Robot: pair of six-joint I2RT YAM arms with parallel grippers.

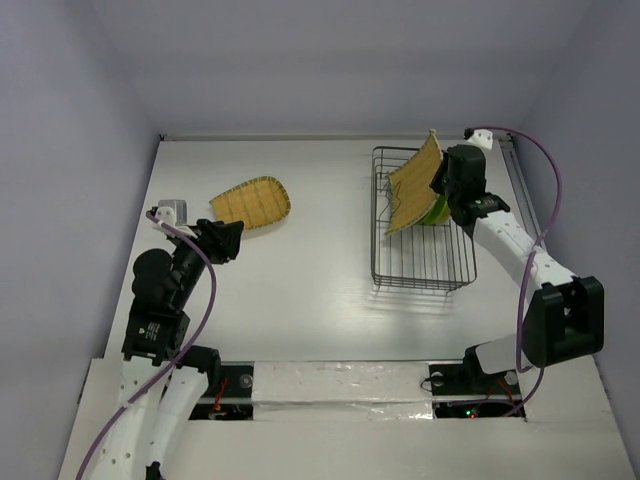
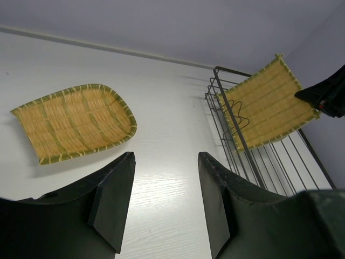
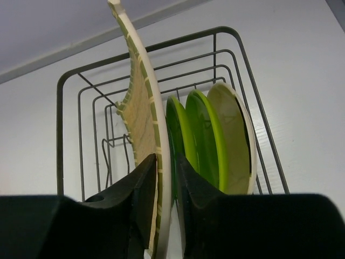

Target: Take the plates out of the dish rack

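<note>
By the table's (image 1: 320, 300) left edge lies one woven plate (image 1: 250, 203); right gripper (image 3: 166, 162) jaws clamp a second plate (image 3: 141, 108); three plates (image 3: 202, 135) wait in the dish rack (image 1: 425, 262); left gripper (image 2: 166, 199) jaws apart.

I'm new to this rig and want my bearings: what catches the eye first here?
A woven yellow plate stands tilted over the dish rack, pinched by the right gripper. A matching plate lies flat on the table at left, before the open left gripper.
</note>
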